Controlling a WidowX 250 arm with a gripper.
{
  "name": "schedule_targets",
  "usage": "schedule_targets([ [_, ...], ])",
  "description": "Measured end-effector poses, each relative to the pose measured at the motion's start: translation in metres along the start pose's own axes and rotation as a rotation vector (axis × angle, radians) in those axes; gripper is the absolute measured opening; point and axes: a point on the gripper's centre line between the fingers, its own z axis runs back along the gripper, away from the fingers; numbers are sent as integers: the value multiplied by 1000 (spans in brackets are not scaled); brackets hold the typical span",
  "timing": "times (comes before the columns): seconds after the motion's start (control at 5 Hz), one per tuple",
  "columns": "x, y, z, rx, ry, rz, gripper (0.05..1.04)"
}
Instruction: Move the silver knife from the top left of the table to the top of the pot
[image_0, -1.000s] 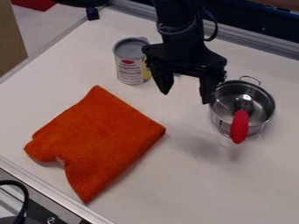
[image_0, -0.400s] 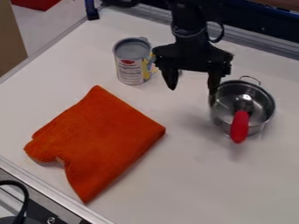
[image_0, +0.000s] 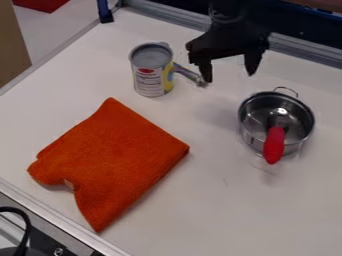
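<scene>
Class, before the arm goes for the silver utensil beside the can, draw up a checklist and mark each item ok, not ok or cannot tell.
1. Pincer open and empty: ok.
2. Silver utensil lined up between the fingertips: not ok; it lies toward the picture's left, beside the can.
3. Utensil confirmed as a knife: cannot tell.
4. Pot upright: ok.
5. Top of the pot unobstructed: not ok; a red handle crosses its rim.
6. Orange cloth away from utensil and pot: ok.
</scene>
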Motion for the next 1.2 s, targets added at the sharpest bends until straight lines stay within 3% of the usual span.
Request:
schedule_targets([
  [0.2,24,-4,-11,33,-15,149,1001],
  [0.6,48,3,-29,127,28,393,1001],
  [0.8,51,13,-35,190,57,411,1001],
  [1.0,54,17,-37,207,27,445,1001],
  [1.2,54,24,-51,266,24,481,1001],
])
